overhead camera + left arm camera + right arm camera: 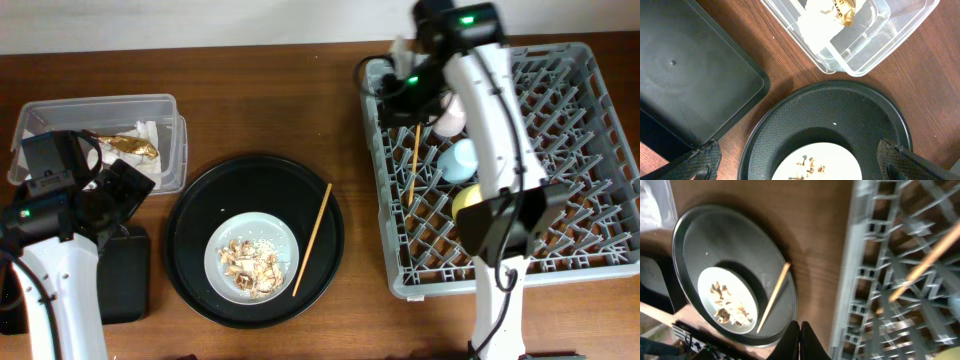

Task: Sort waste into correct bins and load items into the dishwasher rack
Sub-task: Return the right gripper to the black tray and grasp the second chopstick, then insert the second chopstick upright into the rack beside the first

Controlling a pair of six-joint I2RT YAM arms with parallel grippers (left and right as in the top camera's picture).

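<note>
The grey rack (580, 130) holds a pink cup (450, 118), a light-blue cup (458, 160), a yellow bowl (463, 202) and one chopstick (414, 165). The other chopstick (312, 238) lies on the round black tray beside the grey plate (270, 232), which carries food scraps (250, 268). The napkin (150, 135) and gold wrapper (128, 146) lie in the clear box (60, 108). My left gripper (800, 167) is open and empty to the left of the plate, and shows in the overhead view (118, 192) too. My right gripper (800, 340) is shut and empty by the rack's far-left corner.
The flat black tray (125, 280) lies left of the round black tray (200, 220), below the clear box. The right arm reaches over the rack's left half. Bare wood separates the round tray from the rack (880, 280).
</note>
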